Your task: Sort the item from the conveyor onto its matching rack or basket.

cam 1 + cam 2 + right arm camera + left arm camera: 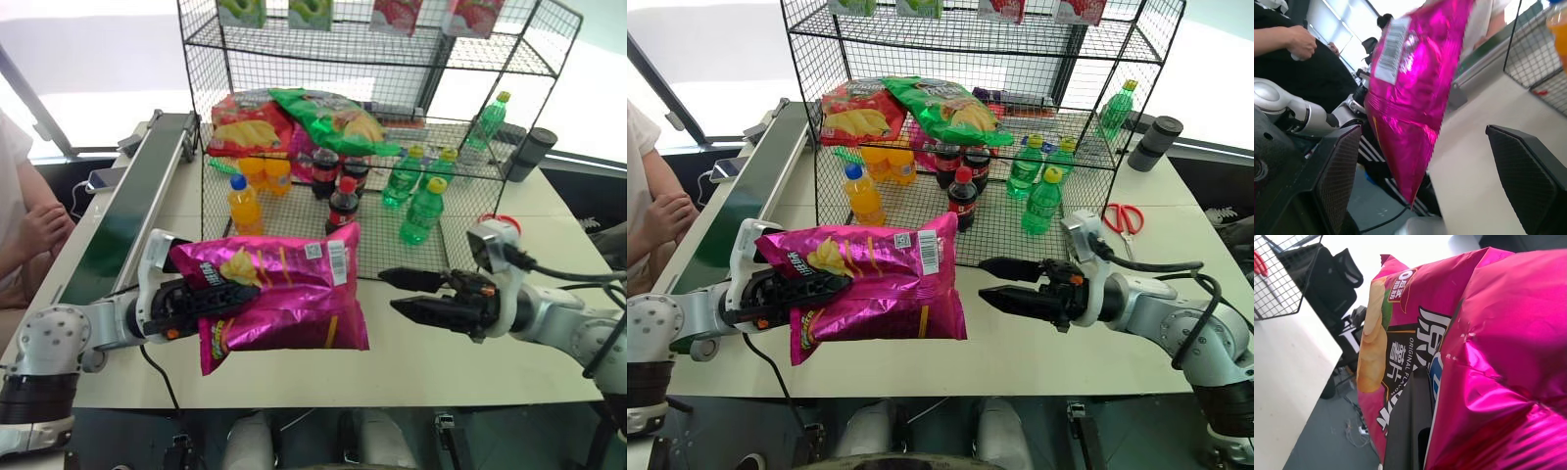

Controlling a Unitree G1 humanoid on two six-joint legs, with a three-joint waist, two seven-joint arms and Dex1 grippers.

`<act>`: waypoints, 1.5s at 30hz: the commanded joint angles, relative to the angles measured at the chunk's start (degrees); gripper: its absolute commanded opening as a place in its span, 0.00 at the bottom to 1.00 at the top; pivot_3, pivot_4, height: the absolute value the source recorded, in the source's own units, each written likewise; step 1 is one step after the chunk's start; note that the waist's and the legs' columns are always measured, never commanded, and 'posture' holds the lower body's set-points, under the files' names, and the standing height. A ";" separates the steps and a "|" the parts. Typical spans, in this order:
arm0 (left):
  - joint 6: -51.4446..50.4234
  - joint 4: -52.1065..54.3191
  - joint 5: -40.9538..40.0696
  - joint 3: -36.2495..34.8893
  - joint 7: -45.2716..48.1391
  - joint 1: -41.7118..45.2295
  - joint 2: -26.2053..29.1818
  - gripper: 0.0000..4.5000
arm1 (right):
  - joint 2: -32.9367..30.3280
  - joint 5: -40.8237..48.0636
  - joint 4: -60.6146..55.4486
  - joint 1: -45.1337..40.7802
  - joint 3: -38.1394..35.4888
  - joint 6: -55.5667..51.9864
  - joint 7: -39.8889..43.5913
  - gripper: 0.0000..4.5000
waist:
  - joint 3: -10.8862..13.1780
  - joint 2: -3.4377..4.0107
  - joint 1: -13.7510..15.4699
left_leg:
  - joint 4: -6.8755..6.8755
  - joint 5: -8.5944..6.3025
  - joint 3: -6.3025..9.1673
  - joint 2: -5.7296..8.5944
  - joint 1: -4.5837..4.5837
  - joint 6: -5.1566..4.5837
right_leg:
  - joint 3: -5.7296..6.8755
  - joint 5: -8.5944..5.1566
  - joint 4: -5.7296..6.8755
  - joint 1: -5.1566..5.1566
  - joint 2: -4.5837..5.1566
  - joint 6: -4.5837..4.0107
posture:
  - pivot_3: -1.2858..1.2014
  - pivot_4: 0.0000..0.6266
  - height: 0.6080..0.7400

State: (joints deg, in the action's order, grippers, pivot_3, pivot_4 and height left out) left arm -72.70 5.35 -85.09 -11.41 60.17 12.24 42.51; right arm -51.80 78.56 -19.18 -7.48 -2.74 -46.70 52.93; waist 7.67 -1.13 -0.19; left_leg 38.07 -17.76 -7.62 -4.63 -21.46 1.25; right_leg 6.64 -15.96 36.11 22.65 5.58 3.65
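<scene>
**Pink chip bag held up over the surface, in front of the rack**

The left hand (pixel 201 299) is clenched on the magenta-pink chip bag (pixel 284 299), pinching it near its left end so that the bag hangs clear above the white surface (pixel 431 367), lying roughly sideways with its barcode toward the right. The right hand (pixel 411 294) points across at the bag from the other side, its two black fingers spread wide apart and gripping nothing, just short of the bag's right edge.

Behind them stands the black wire rack (pixel 392 59). On its lower level lie a red chip bag (pixel 245 122) and a green chip bag (pixel 328 117), with orange bottles (pixel 245 201), cola bottles (pixel 341 196) and green bottles (pixel 421 206) below and around them. The dark green conveyor (pixel 127 215) runs along the left side of the surface, beside a seated person's hand (pixel 44 225). Red scissors (pixel 1127 217) lie on the surface to the right of the rack.
</scene>
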 commanded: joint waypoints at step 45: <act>23.63 -1.04 26.13 -4.57 10.90 -7.20 -0.85 0.99 | 7.32 -9.41 -12.31 6.13 -9.29 -3.30 -1.93 0.00 | 0.02 -0.01 -0.26 | -0.09 -0.03 -0.02 -0.08 -0.05 -0.03 | 0.05 0.00 -0.05 0.09 0.02 0.01 | 0.52 0.24 0.90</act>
State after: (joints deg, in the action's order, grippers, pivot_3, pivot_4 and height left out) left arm -53.00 4.43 -61.78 -14.26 68.97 5.53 40.45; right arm -43.78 67.70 -28.36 -2.40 -8.35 -51.52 50.02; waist 7.69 -1.14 -0.45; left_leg 37.98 -17.80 -7.64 -4.71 -21.52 1.22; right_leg 6.69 -15.99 36.06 22.74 5.60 3.60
